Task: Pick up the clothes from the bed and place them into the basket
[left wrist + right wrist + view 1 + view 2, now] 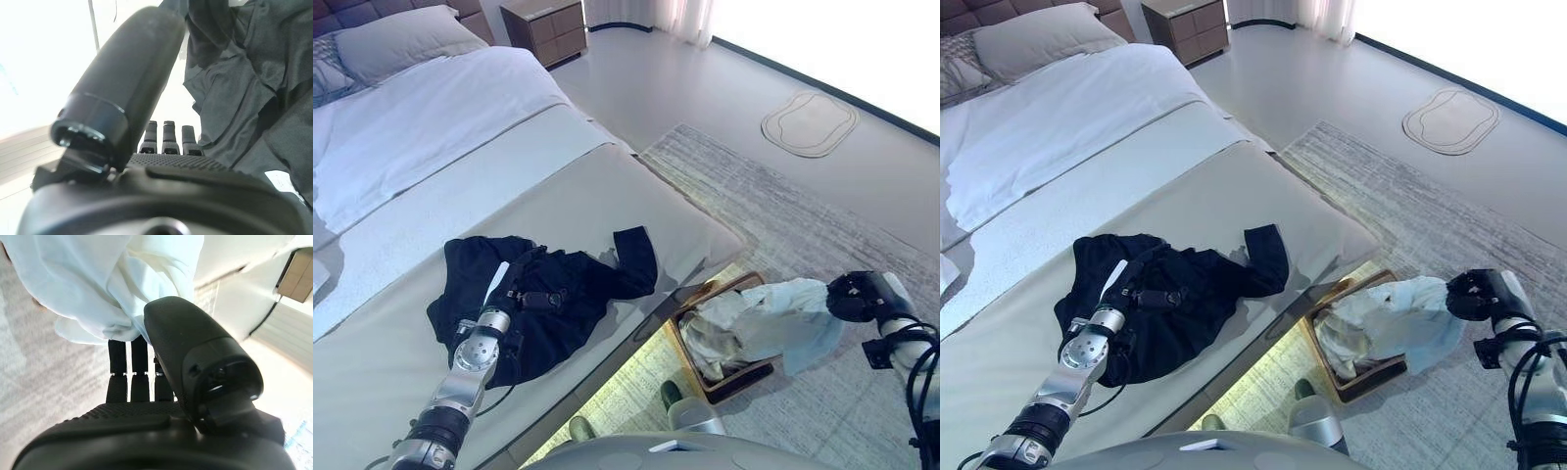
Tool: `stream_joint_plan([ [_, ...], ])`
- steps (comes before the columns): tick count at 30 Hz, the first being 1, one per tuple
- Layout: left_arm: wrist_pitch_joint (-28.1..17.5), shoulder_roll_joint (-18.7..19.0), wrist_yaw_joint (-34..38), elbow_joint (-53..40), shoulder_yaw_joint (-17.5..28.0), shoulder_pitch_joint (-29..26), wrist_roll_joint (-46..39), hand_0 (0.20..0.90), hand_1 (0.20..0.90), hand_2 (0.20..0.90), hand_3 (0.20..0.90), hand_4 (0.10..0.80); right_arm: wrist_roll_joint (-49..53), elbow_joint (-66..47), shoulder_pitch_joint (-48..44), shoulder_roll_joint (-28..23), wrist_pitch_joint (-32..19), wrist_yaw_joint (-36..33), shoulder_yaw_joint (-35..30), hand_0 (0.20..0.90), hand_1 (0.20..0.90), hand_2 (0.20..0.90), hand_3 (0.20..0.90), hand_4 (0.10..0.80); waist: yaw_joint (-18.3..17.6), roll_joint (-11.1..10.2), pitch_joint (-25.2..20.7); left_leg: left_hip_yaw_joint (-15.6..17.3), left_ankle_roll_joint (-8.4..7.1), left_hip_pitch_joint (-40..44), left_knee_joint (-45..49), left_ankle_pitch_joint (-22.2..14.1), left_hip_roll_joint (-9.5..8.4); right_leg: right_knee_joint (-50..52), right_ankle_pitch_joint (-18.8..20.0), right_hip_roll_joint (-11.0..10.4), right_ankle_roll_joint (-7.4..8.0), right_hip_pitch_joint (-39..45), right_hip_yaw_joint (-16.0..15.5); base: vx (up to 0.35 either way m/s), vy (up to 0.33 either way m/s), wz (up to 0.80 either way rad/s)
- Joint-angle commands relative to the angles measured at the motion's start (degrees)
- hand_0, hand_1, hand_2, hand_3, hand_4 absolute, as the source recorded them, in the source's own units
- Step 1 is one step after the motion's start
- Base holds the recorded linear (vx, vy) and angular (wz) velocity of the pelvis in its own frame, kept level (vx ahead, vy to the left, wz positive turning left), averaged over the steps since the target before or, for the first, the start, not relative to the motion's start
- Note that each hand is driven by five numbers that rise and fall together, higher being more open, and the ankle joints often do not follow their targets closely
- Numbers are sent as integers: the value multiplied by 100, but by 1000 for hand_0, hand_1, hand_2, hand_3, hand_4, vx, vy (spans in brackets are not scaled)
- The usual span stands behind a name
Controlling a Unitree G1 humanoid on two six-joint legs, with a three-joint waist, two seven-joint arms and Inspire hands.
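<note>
A pale garment is held over the basket; a dark one lies on the bed.
The right robot hand [854, 296] is clamped on the pale blue garment [783, 318], draped into the basket [744, 377] on the rug [822, 196]. The left robot hand [1157, 297] rests on the black garment [1205, 289] on the bed [1185, 191]; its fingers are open.

Grey pillow [399, 39] by the headboard; wooden nightstand [546, 29] beyond — pale patterned rug [803, 211] on the floor
</note>
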Motion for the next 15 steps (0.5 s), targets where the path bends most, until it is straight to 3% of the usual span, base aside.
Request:
stream_joint_plan([
  [1,-330,133,145,-66,114,-565,99,900,900,900,900,800,80,4,-822,-382,-260,-381,-318,900,900,900,900,800,239,-38,-124,-280,218,144,559,-1033,-46,501,40,280,28,-582,-352,-14,-4,6],
  [15,-359,124,169,-78,114,-507,114,900,900,900,900,800,-35,-44,-794,-251,-249,-458,-193,900,900,900,900,800,307,-68,-107,-353,215,144,523,-1006,-64,479,36,278,32,-543,-389,-5,-2,3],
])
